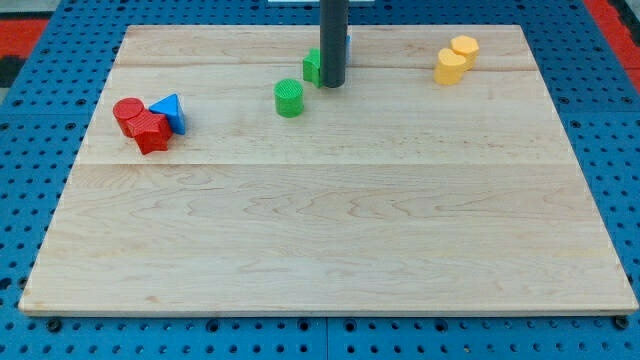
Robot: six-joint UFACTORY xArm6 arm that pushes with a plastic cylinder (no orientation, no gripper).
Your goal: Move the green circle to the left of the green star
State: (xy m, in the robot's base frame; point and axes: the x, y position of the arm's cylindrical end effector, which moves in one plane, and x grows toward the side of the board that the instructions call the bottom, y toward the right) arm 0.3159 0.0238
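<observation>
The green circle [289, 98] stands on the wooden board [330, 230] near the view's top, left of centre. The green star [313, 66] is up and to the right of it, mostly hidden behind my dark rod. My tip [332, 84] rests on the board right beside the star's right side, and to the right of and slightly above the green circle, a short gap away.
A red circle [127, 113], a red block [152, 132] and a blue triangle [170, 111] cluster at the view's left. Two yellow blocks [456, 59] sit at the top right. A blue block [347, 44] peeks out behind the rod.
</observation>
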